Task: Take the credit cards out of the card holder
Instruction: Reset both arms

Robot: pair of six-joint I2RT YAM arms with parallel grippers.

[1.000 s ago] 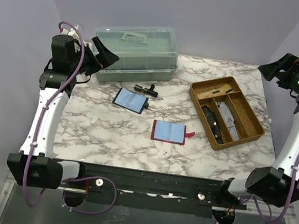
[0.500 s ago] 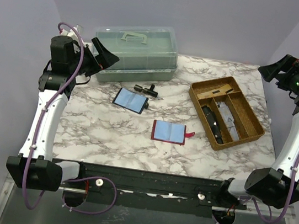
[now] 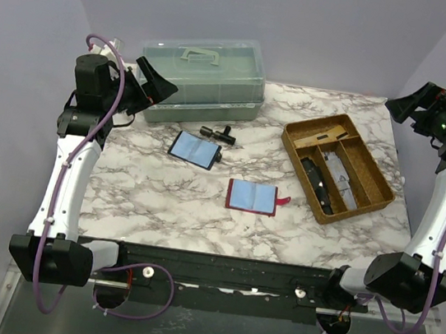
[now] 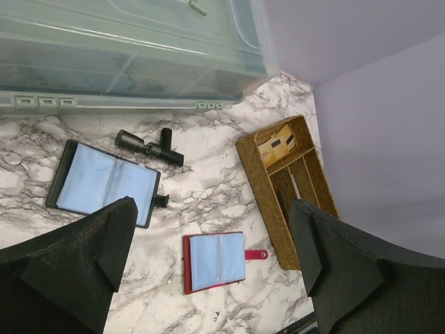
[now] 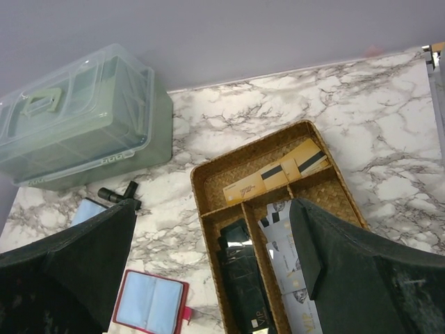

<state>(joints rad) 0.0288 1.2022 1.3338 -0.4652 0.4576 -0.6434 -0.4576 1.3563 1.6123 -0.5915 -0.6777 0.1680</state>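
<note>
The card holder (image 3: pixel 252 196) is a small red wallet lying open and flat at the middle of the marble table, pale blue inner panels up and red tab pointing right. It also shows in the left wrist view as the card holder (image 4: pixel 214 261) and in the right wrist view as the card holder (image 5: pixel 151 304). I cannot tell the credit cards apart from those blue panels. My left gripper (image 3: pixel 153 84) hangs open high over the back left, the left gripper (image 4: pixel 212 229) empty. My right gripper (image 3: pixel 415 101) is open high at the back right, the right gripper (image 5: pixel 212 209) empty.
A dark-edged blue folding case (image 3: pixel 195 149) lies open left of centre, with a black T-shaped piece (image 3: pixel 218 134) behind it. A green lidded box (image 3: pixel 204 77) stands at the back. A woven tray (image 3: pixel 291 141) on the right holds gold, black and white cards.
Both arms have shifted only very slightly. Nothing on the table has moved.
</note>
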